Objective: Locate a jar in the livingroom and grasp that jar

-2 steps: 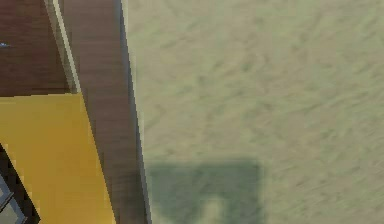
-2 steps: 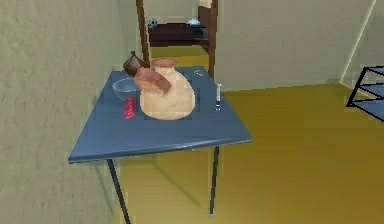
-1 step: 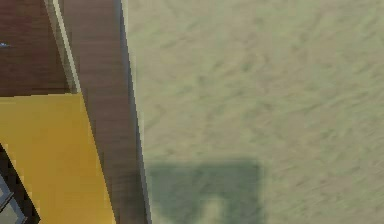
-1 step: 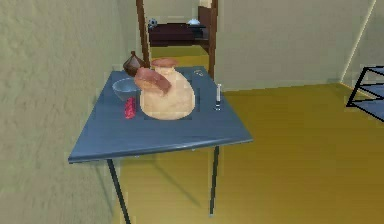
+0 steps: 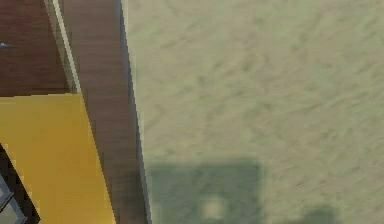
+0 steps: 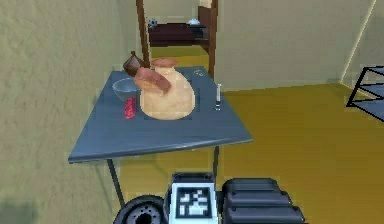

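Observation:
A blue-grey table (image 6: 160, 135) stands against the beige wall in the arm side view. On it lies a big tan rounded jar (image 6: 168, 97) with a brown piece (image 6: 146, 71) at its top left. A small clear glassy vessel (image 6: 125, 88) stands at the jar's left, and a little red thing (image 6: 128, 112) lies in front of it. A thin pale upright thing (image 6: 217, 95) stands near the table's right side. My gripper (image 6: 148, 214) shows as a dark body at the bottom edge, left of a white marked square (image 6: 195, 203). Its far end is cut off, so I cannot tell whether it holds anything.
Behind the table an open doorway (image 6: 180, 35) with a brown frame leads to a room with dark furniture. Yellow floor (image 6: 300, 130) spreads to the table's right, with a dark wire frame (image 6: 368, 88) at the right edge. The forward view has a beige wall (image 5: 260, 90), a brown frame (image 5: 105, 90) and yellow floor (image 5: 50, 160).

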